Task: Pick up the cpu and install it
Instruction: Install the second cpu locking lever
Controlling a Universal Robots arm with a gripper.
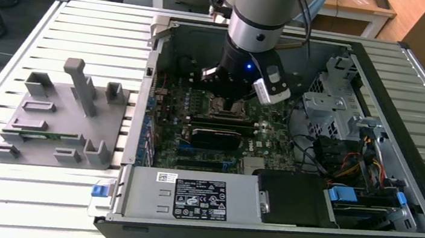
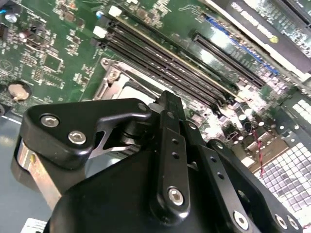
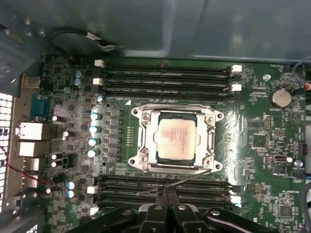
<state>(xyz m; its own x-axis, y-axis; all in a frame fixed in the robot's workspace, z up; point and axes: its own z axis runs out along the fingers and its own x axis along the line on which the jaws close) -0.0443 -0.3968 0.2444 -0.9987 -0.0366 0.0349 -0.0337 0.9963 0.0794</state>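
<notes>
cpu (image 3: 177,140) sits seated in the motherboard socket (image 3: 177,140), end effector (image 3: 166,209) at its 6 o'clock, fingers closed, empty. Chip's light, rigid, slick-topped, fragile underneath; hold by edges only.

Case (image 1: 397,196): on the slatted table (image 1: 94,25), toward the exterior view's right.
Fixture (image 1: 58,118): at 9 o'clock of the case, close beside it.
Cpu (image 3: 176,141): in the socket frame (image 3: 141,141).
Memory slots (image 3: 165,77): flanking the socket on two opposite sides.
Gripper (image 1: 229,104): above the motherboard (image 1: 174,102).
</notes>
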